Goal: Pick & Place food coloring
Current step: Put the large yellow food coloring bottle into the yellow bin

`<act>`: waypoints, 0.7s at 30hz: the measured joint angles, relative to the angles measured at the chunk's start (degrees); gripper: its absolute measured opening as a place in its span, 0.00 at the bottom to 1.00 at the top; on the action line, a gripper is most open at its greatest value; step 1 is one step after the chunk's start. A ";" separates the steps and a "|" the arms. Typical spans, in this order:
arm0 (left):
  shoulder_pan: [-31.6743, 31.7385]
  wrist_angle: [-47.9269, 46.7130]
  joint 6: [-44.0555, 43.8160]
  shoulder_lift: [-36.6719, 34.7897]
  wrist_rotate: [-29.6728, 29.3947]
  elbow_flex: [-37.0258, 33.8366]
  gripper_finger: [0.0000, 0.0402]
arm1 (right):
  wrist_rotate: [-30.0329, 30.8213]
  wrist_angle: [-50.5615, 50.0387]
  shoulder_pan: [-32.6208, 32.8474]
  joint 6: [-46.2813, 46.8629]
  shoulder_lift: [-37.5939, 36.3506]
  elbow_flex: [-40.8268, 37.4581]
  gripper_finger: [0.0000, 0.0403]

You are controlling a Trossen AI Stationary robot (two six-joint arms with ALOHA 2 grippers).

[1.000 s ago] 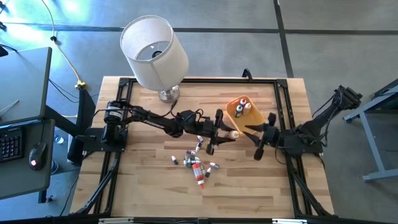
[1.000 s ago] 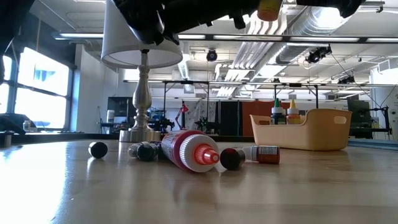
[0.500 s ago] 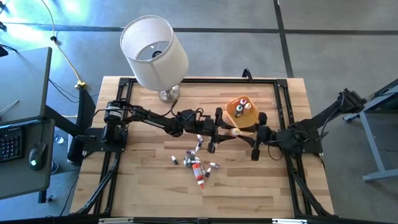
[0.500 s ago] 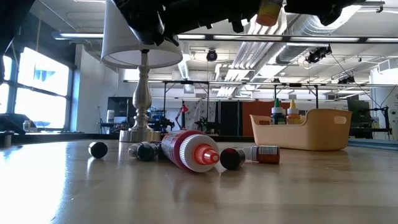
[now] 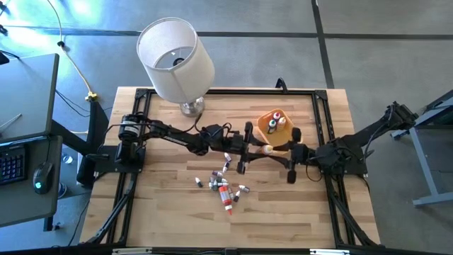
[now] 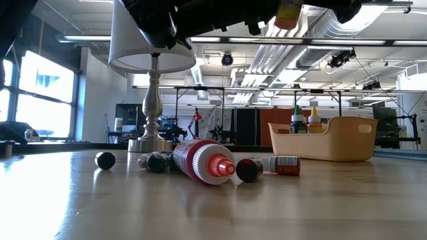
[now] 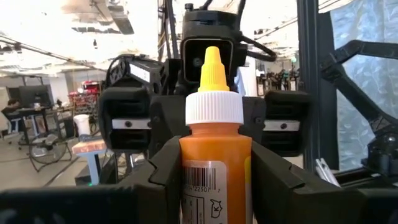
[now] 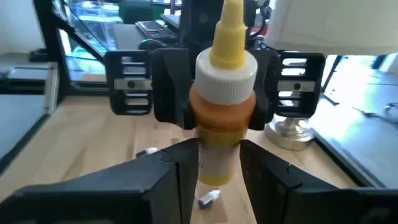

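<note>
While both arms met over the middle of the table (image 5: pixel 170 205), I saw the left gripper (image 5: pixel 249 153) clamped on an orange dropper bottle (image 7: pixel 215 155) with a white collar and yellow tip, held up off the wood. The right gripper (image 5: pixel 282 150) faced it from the right, its fingers (image 8: pixel 180 171) standing on either side of the same bottle, and I judged them closed on its lower part. Just beyond the two grippers, on the far right, sat the orange bowl (image 5: pixel 263 122) with two or three bottles standing in it. The rest of the food coloring (image 5: pixel 225 185) lay scattered on the near side of the grippers, one larger red tube (image 6: pixel 200 162) among them. A lamp (image 5: pixel 175 57) stood at the far left.
</note>
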 joint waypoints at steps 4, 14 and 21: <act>-0.09 0.07 0.02 0.00 0.02 0.00 0.32 | -2.44 0.43 0.04 -0.11 -0.02 0.00 0.29; 0.02 1.85 0.50 -0.32 -2.10 0.31 0.32 | 2.71 9.59 0.09 -11.49 0.00 -0.07 0.49; -0.04 0.65 0.68 -0.07 -5.84 0.09 0.32 | 2.59 6.44 1.07 -2.42 0.00 -0.07 0.58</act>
